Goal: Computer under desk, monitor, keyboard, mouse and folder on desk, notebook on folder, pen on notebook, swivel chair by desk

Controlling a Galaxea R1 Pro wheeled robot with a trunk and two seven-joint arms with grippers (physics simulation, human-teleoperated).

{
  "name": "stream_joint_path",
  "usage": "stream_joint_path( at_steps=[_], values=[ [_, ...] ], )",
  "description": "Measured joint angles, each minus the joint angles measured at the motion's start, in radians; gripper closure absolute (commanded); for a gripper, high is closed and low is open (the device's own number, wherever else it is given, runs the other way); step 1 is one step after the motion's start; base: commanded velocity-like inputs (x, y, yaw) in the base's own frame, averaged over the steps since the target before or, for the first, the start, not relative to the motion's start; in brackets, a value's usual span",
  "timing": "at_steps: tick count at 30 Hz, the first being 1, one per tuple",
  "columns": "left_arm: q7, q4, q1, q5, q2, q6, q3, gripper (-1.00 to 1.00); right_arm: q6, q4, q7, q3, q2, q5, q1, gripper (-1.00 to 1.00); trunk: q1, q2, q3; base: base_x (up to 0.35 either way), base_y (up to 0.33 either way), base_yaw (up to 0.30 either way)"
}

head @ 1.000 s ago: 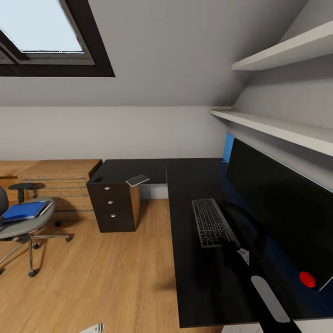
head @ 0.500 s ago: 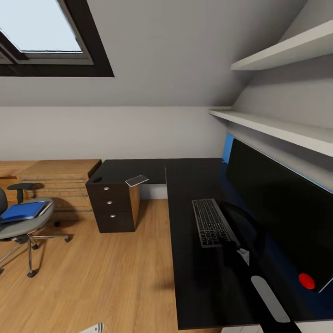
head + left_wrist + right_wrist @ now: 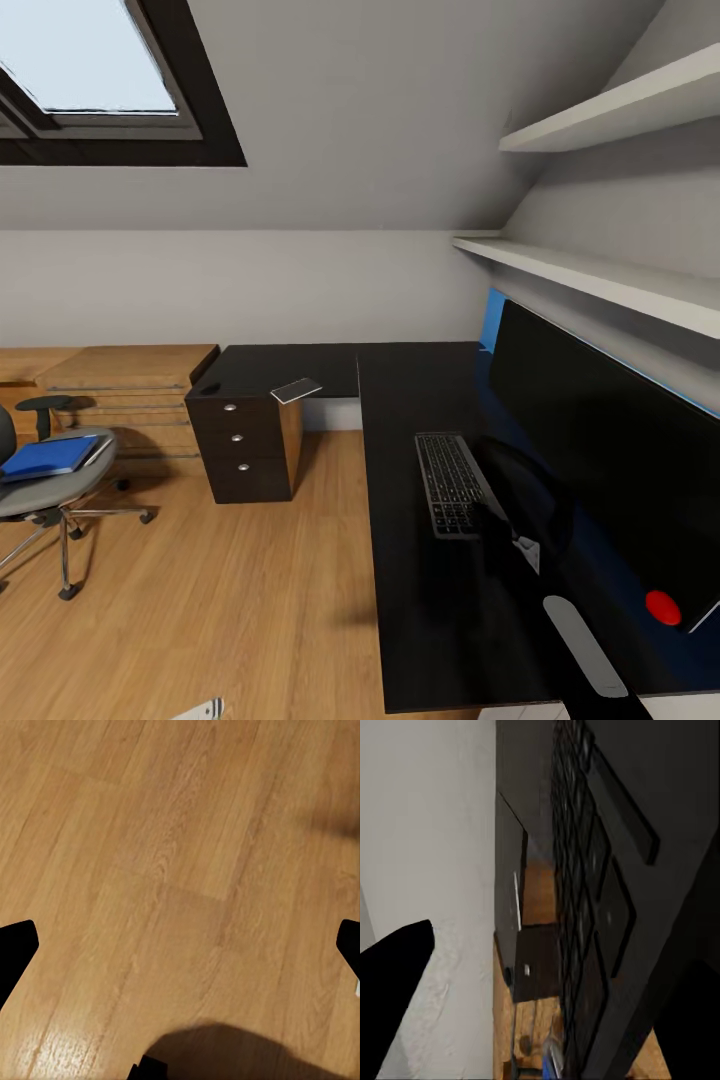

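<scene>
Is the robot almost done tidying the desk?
Not yet. The monitor stands on the desk, and the right gripper is at the keyboard beside it. The blue folder still lies on the swivel chair, away from the desk; the notebook waits.

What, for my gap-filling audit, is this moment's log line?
right gripper at keyboard | left gripper open | folder on swivel chair | notebook on desk

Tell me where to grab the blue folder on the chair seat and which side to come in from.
Take the blue folder by its long front edge, coming from the open floor side. It lies flat on the swivel chair seat, so a hand probably needs to pinch an edge; the black armrest stands behind it, leaving the front clearer.
</scene>
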Motion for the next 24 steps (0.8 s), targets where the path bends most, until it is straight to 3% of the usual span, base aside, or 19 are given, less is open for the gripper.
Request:
stream_joint_path(
  at_steps=[24],
  values=[
    [0.0,0.0,0.0,0.0,0.004,-0.001,0.001,-1.0,0.0,0.0,0.0,-0.002,-0.001,0.0,0.0,-1.0,0.0,0.0,0.0,0.0,-0.034,0.0]
  ],
)
